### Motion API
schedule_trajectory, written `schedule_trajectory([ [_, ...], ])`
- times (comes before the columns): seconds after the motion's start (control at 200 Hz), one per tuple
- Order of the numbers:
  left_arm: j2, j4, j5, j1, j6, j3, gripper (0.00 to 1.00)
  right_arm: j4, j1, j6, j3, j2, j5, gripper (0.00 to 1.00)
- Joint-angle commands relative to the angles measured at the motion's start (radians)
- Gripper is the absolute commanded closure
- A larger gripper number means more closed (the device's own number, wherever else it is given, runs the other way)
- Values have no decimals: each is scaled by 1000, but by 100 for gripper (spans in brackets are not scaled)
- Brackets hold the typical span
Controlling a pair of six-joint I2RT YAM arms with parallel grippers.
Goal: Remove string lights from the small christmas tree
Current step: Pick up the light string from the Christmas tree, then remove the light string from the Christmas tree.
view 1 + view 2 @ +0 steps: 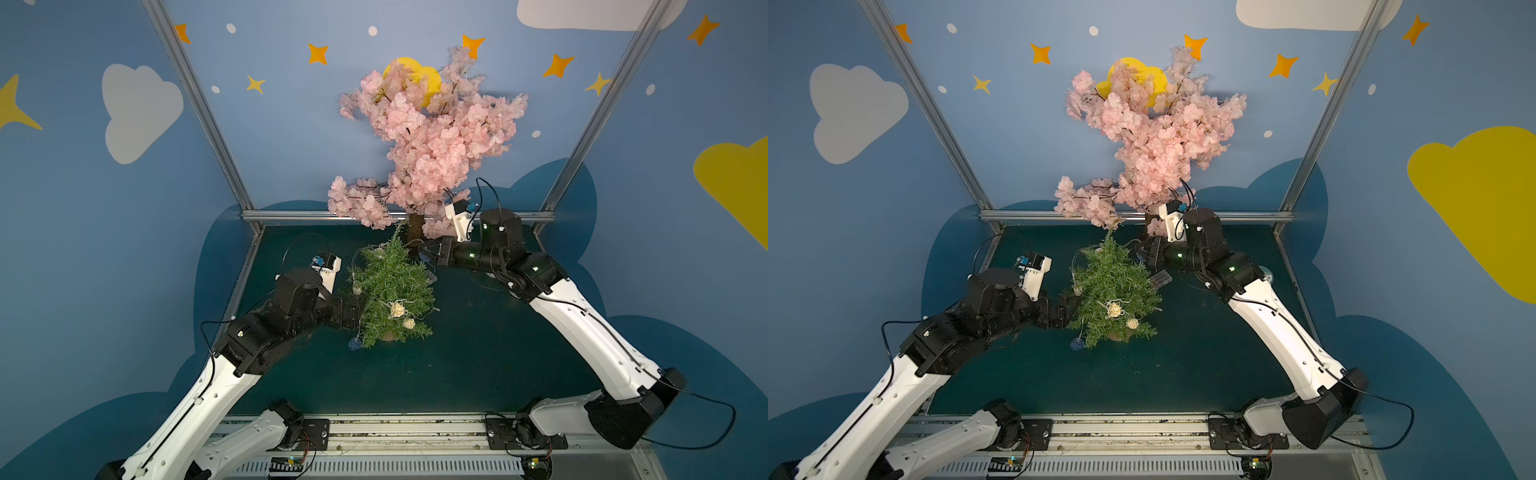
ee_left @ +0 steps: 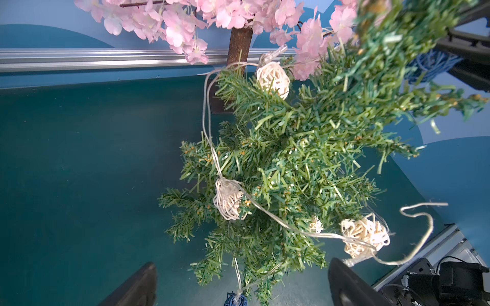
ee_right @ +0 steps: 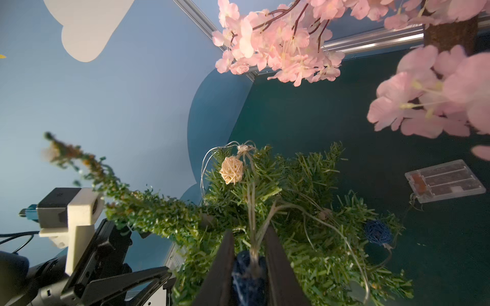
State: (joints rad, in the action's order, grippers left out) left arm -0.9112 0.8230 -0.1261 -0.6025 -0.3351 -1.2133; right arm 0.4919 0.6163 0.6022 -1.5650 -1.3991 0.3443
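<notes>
Lights (image 1: 397, 309) draped round Christmas tree (image 1: 390, 286) on table (image 1: 478, 353). Right end effector (image 3: 249, 231) pinches blue ball (image 3: 248, 274); left end effector (image 2: 242, 263) spread wide beside tree. We judge unwinding barely begun; next, draw ball clear gently.

Tan pot (image 1: 389, 336) (mostly under small christmas tree (image 1: 390, 286) branches)

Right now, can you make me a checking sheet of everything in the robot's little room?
Surface: dark green table.
Job's things: small christmas tree with string lights wound on it; battery box lies on the table beside it.
Clutter: pink blossom tree at the back.
Grippers: left claw open at the tree's lower branches; right claw shut on a blue ball of the lights.
Cables: black cable loops above the right wrist.
Surroundings: blue walls with clouds and stars; metal frame.
</notes>
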Motion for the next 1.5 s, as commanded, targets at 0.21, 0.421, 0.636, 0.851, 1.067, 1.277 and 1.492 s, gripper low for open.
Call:
schedule_trajectory([
  [0.21,0,22,-7,-2,38,-30,0,55,-64,-75,-213,-94,48,89],
  [0.421,9,6,10,-3,52,-22,0,79,-91,-115,-401,-222,105,89],
  [0.636,-17,-2,20,-2,97,-56,0,46,-87,-116,-570,-363,186,89],
  [0.851,-70,2,1,10,97,-167,0,19,-68,-120,-671,-448,239,90],
  [1.067,-135,-81,169,199,140,-259,0,33,-38,-148,-775,-505,258,92],
  [1.277,-231,-260,547,398,121,-324,0,25,-8,-124,-887,-567,271,92],
  [1.492,-306,-415,778,408,74,-367,0,-14,32,-111,-923,-598,269,92],
])
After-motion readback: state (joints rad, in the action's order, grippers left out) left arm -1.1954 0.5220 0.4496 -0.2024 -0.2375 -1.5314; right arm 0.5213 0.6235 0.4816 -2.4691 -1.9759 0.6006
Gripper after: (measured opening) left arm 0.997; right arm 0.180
